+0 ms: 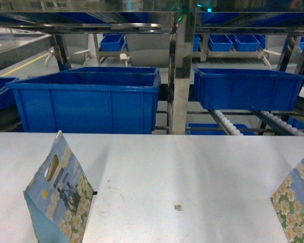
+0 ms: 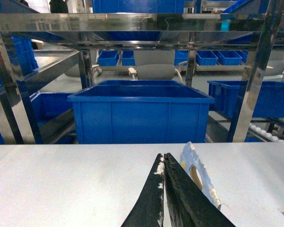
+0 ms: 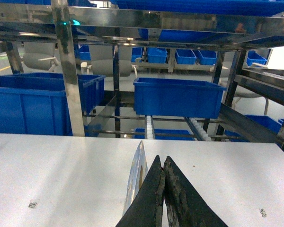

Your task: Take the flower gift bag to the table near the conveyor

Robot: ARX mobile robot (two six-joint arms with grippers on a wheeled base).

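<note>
While my head camera looks across the white-grey counter (image 1: 157,172), a flower gift bag (image 1: 61,195) stands upright at the lower left of the frame, its carry slot near the top and a pale floral print down its side. A faint ring mark (image 1: 110,201) lies just right of it, and a small dark code sticker (image 1: 178,206) sits near the lower middle. A second floral bag (image 1: 296,200) stands at the lower right edge, cut off by the frame. Beyond the far edge of the counter, a big blue bin (image 1: 86,101) fills the left, a steel post (image 1: 180,76) rises in the middle, and a smaller blue bin (image 1: 248,88) rests on the conveyor (image 1: 228,124), whose white rollers show beneath it.

In my left wrist view, my left tool (image 2: 164,163) is clenched, its two dark fingers (image 2: 180,198) pressed together with nothing between them; the flower gift bag (image 2: 199,172) stands just right of it, close beside the fingers, though I cannot tell whether they touch.

In my right wrist view, my right tool (image 3: 163,165) is likewise clenched on nothing, and the second bag (image 3: 137,175) shows edge-on just to its left, above the counter (image 3: 61,170).
</note>
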